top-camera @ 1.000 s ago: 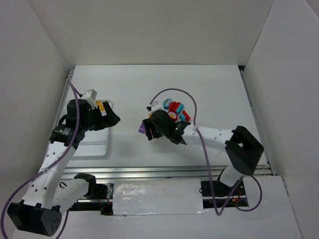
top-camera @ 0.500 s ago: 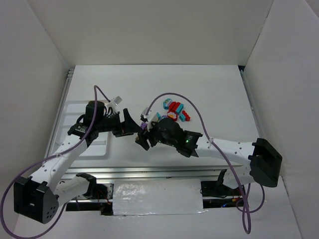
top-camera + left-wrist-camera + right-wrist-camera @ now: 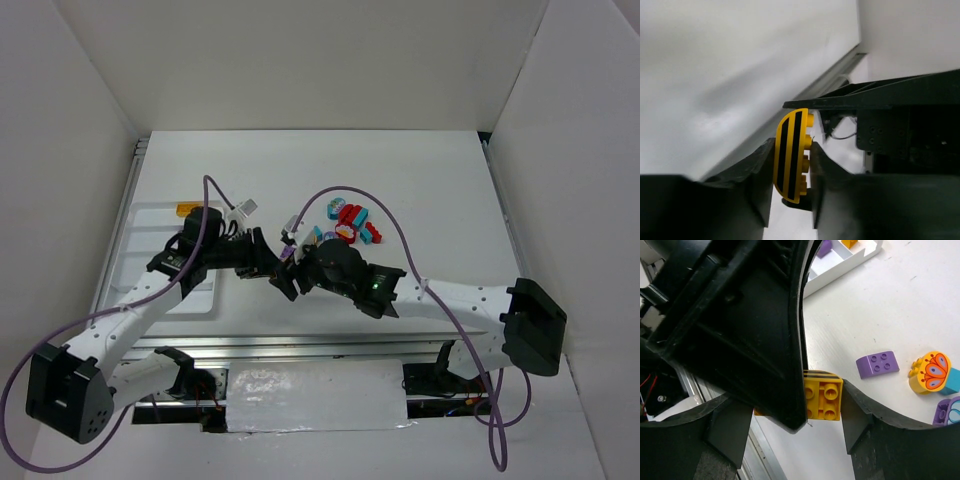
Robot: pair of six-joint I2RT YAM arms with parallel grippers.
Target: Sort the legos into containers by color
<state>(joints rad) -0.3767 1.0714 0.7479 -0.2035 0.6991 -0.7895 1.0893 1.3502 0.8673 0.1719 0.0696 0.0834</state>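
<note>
A yellow lego [image 3: 790, 155] with black stripes is pinched edge-on between the fingers of my left gripper [image 3: 792, 150], which is shut on it. My right gripper [image 3: 797, 405] grips the same lego [image 3: 824, 401] by its ends, studs toward the camera. The two grippers meet above the table's middle [image 3: 287, 270]. The other legos [image 3: 348, 220], red, teal and purple, lie in a cluster behind them. The white tray [image 3: 150, 290] with the containers lies at the left, with a yellow lego [image 3: 188, 210] in its far row.
On the table beside the right gripper lie a purple brick [image 3: 877, 364], a yellow round brick with an orange print [image 3: 930, 372] and a teal one [image 3: 952, 382]. A tray corner [image 3: 860, 257] shows at the top. The metal rail [image 3: 330, 345] runs along the near edge.
My left arm swung from the tray to the table's middle and shut on the yellow lego. My right gripper carried that lego from the cluster toward the left.
</note>
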